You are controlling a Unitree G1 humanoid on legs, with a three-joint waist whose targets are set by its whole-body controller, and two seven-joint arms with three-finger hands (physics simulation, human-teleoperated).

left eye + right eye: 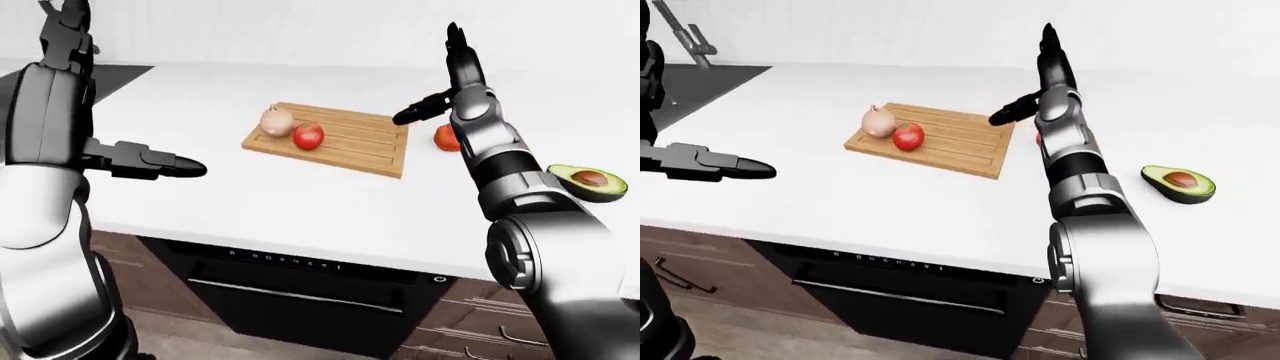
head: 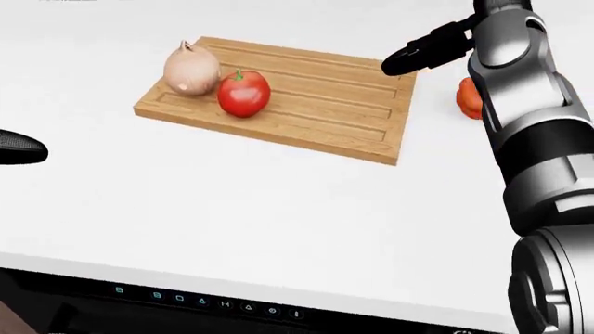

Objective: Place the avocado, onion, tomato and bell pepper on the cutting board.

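Onion (image 2: 190, 68) and tomato (image 2: 243, 93) sit on the cutting board (image 2: 315, 104). Right hand (image 1: 440, 82) is raised over the board's right end, fingers spread, empty. Bell pepper (image 2: 469, 98) sits just right of the board, avocado (image 1: 588, 182) further right on the bench (image 2: 232, 209). Left hand (image 1: 160, 163) is open and idle. Next: lower from above, close squarely around the pepper.

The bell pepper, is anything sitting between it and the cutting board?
Nothing visible on the counter. The bell pepper lies just right of the cutting board, bare white surface between. The right hand hovers above that gap, open and empty.
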